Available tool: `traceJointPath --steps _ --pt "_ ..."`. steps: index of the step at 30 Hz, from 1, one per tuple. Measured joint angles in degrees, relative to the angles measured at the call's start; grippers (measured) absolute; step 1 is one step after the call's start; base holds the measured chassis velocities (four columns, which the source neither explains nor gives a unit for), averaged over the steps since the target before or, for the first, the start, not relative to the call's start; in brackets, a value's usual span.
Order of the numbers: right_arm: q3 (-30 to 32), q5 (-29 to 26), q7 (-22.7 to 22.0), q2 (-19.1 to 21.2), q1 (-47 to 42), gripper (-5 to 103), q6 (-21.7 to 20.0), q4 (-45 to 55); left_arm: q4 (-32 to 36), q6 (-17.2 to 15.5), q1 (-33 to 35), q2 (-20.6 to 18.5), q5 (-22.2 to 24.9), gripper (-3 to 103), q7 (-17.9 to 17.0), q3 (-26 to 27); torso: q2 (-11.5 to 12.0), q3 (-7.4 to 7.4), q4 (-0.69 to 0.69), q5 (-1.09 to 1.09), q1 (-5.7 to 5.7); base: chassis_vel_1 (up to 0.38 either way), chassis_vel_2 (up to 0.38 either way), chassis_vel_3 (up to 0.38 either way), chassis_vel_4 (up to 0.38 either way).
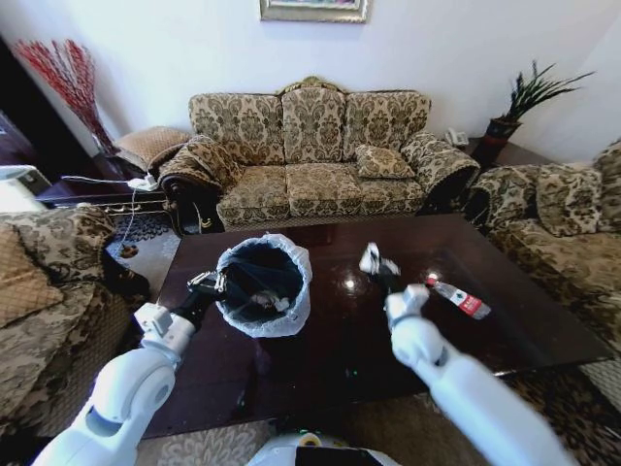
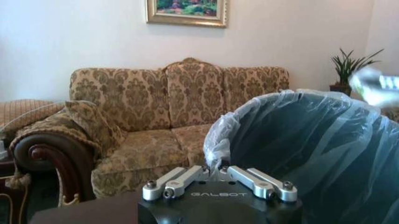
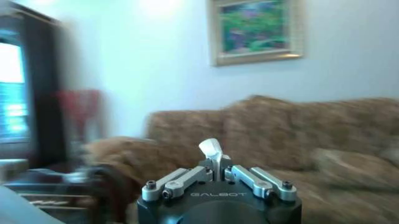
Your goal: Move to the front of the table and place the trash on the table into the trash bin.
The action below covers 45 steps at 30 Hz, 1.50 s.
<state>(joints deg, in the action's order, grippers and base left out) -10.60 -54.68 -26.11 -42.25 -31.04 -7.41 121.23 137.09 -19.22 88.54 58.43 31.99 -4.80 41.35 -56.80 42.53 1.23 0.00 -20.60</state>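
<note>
trouble first at the left: pinching the rim of the trash bin (image 1: 260, 287) with the left gripper (image 2: 218, 169), 2 fingers pressed together on the folded translucent bag (image 2: 249, 116), with the bin standing on the table (image 1: 330, 359) toward its left side. tugging here likely pulling the thin liner loose or tipping the light bin, spilling the scraps lying inside.

moving right: holding a piece of crumpled white paper (image 1: 370, 256) above the dark tabletop in the right gripper (image 1: 376, 267), well right of the bin mouth, fingers closed on only 1 edge of the paper. gripping so little risking a slip in transit and the paper landing back on the table. letting go before clearing the rim likely bouncing it off the bag, and swinging in low risking a knock against the bin or the other gripper.

farther right: leaving the plastic bottle (image 1: 458, 298) lying on its side, free to roll if nudged.
</note>
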Motion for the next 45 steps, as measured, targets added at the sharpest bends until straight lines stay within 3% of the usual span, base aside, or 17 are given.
traceJointPath --steps 1,2,5,9,12,17,20,21,24,27,28,30,32,34,36,42,45 --pt "-2.6 -3.4 2.0 0.5 5.8 2 -1.9 1.4 -0.2 -0.1 -0.2 0.0 -0.2 3 0.0 -0.2 0.0 0.0 -0.03 -0.01 0.0 0.0 0.0 0.0 0.0" --pt "-2.6 -3.4 2.0 0.5 5.8 2 -1.9 1.4 -0.2 -0.1 -0.2 0.0 -0.2 3 0.0 -0.2 0.0 0.0 -0.03 -0.01 0.0 0.0 0.0 0.0 0.0" --pt "-12.3 -10.3 2.9 -1.1 20.0 2 -3.0 4.9 -0.6 -0.2 -0.3 0.4 -0.8 3 0.1 -0.4 0.0 -0.01 -0.03 -0.02 0.0 0.0 0.0 0.0 0.0" --pt "-20.8 -17.1 2.7 -3.7 27.1 2 -3.8 8.6 -0.7 -0.4 -0.6 0.6 -1.0 3 0.0 -0.4 0.0 0.0 -0.01 -0.03 0.0 0.0 0.0 0.0 0.0" --pt "-23.8 -20.8 3.1 -3.7 27.7 2 -5.5 11.3 -0.7 -0.7 -0.8 0.7 -1.0 3 0.0 -0.5 0.0 -0.01 -0.04 0.0 0.0 0.0 0.0 0.0 0.0" --pt "-27.3 -19.4 3.7 -3.3 26.1 -1 -6.7 11.7 -0.7 -0.8 -0.6 1.1 -1.0 3 0.0 -0.4 0.0 -0.01 -0.07 0.03 0.02 0.0 0.0 0.0 0.0" --pt "-28.1 -17.8 3.7 -3.7 25.9 4 -6.7 10.5 -0.7 -0.8 -0.6 1.4 -1.0 3 0.0 -0.4 0.0 -0.01 -0.06 0.01 0.02 0.0 0.0 0.0 0.0" --pt "-28.3 -16.3 3.7 -4.3 25.9 14 -6.3 8.8 -0.6 -0.8 -0.5 1.5 -1.0 3 0.0 -0.4 0.0 -0.01 -0.03 0.0 0.01 0.0 0.0 0.0 0.0" --pt "-28.2 -15.7 3.7 -4.5 25.9 20 -6.1 7.6 -0.5 -0.8 -0.5 1.6 -1.0 3 0.0 -0.4 0.0 -0.01 -0.03 0.0 0.01 0.0 0.0 0.0 0.0" --pt "-28.0 -15.4 4.0 -4.5 25.8 36 -5.7 6.5 -0.3 -0.8 -0.4 1.6 -1.0 3 0.0 -0.3 0.0 -0.01 -0.04 0.0 0.01 0.0 0.0 0.0 0.0" --pt "-28.0 -15.4 4.0 -4.5 25.8 36 -5.7 6.5 -0.3 -0.8 -0.4 1.6 -1.0 3 0.0 -0.3 0.0 -0.01 -0.04 0.0 0.01 0.0 0.0 0.0 0.0" --pt "-27.8 -14.7 4.0 -4.8 25.5 47 -5.3 5.8 -0.3 -0.8 -0.3 1.6 -1.0 3 0.1 -0.3 0.0 -0.01 -0.04 0.01 0.01 0.0 0.0 0.0 0.0" --pt "-27.7 -14.6 4.0 -4.9 25.5 47 -5.2 5.7 -0.2 -0.8 -0.3 1.6 -1.1 3 0.1 -0.3 0.0 -0.01 -0.04 0.0 0.01 0.0 0.0 0.0 0.0" --pt "-26.6 -14.5 4.0 -5.0 25.2 63 -4.9 5.1 -0.2 -0.8 -0.3 1.6 -1.1 3 0.1 -0.3 0.0 -0.01 -0.03 0.0 0.01 0.0 0.0 0.0 0.0" --pt "-26.3 -14.5 4.0 -4.8 25.2 63 -4.9 5.0 -0.2 -0.7 -0.3 1.6 -1.1 3 0.1 -0.3 0.0 -0.01 -0.03 0.0 0.01 0.0 0.0 0.0 0.0" --pt "-25.7 -14.6 4.0 -3.8 24.8 90 -4.9 4.9 -0.1 -0.7 -0.3 1.5 -1.1 3 0.1 -0.5 0.0 -0.01 -0.04 0.01 0.01 0.0 0.0 0.0 0.0" --pt "-25.9 -14.6 3.9 -3.9 24.7 95 -4.9 4.9 0.0 -0.7 -0.3 1.4 -1.0 3 0.1 -0.5 0.0 -0.01 -0.04 0.0 0.01 0.0 0.0 0.0 0.0"
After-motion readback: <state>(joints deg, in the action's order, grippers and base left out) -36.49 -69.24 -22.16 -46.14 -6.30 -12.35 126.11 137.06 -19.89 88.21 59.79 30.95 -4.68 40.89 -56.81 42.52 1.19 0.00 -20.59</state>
